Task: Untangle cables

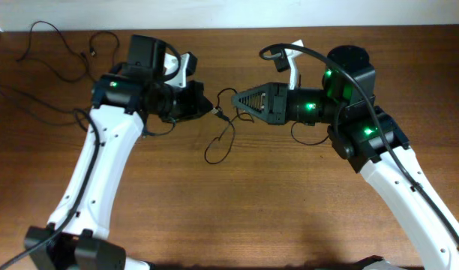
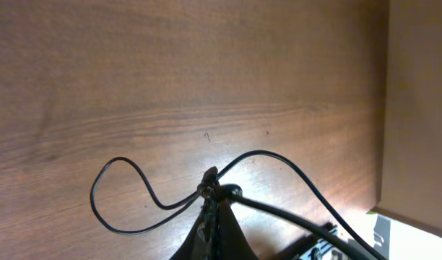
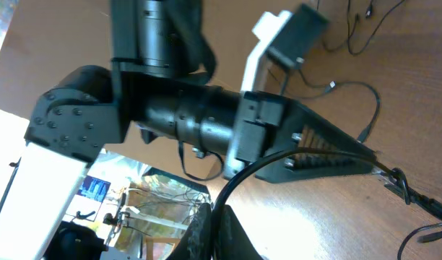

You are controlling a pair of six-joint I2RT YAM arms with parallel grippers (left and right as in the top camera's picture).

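Brown wooden tabletop (image 1: 237,210) fills the scene, with a pale strip of wall (image 1: 289,11) behind it. Near its middle the cables (image 1: 223,118) are held above the wood between the two arms. A small knot (image 2: 210,177) is seen right at the tips of the left pincer (image 1: 211,111), and a thin loop (image 1: 220,146) hangs from there toward the wood. The left pincer is fully closed and a cable's metal plug end is nipped in it, as is shown plainly from the left wrist, where the cord curls away on both sides of the closed tips. The right pincer (image 1: 235,97) is set tip to tip with the left pincer, just beside it. It is closed too, and a cord appears to be pinched in it, though the contact itself cannot be made out from the right wrist. Two opposed grips so near the knot are judged to be placed so that the cords can be drawn apart. More loose cords (image 1: 57,41) are seen lying well apart from the left pincer, beyond its arm, toward the far corner.
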